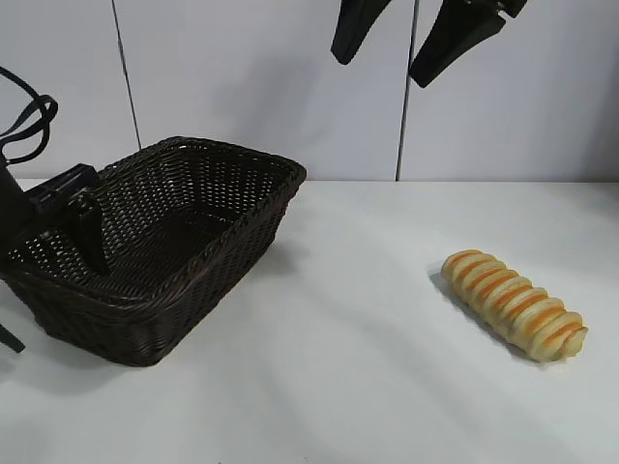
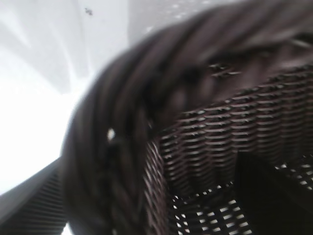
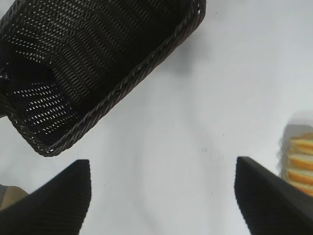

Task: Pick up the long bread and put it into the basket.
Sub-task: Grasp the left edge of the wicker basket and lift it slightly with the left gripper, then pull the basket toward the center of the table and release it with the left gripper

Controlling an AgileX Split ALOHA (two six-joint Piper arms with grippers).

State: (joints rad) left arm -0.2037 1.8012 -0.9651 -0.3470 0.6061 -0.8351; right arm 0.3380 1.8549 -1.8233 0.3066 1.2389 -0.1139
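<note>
Fingers (image 1: 360, 34) of the right gripper (image 1: 401, 39) are seen spread wide apart, holding nothing, raised high above the middle of the counter (image 1: 368, 367). The long bread (image 1: 515, 304) is laid diagonally on the counter toward its right edge, well apart from the basket (image 1: 193, 159), which is set at the left side with nothing but the left gripper (image 1: 82, 227) inside it. That gripper is lowered against the basket's left wall; whether it is open or closed cannot be told.
</note>
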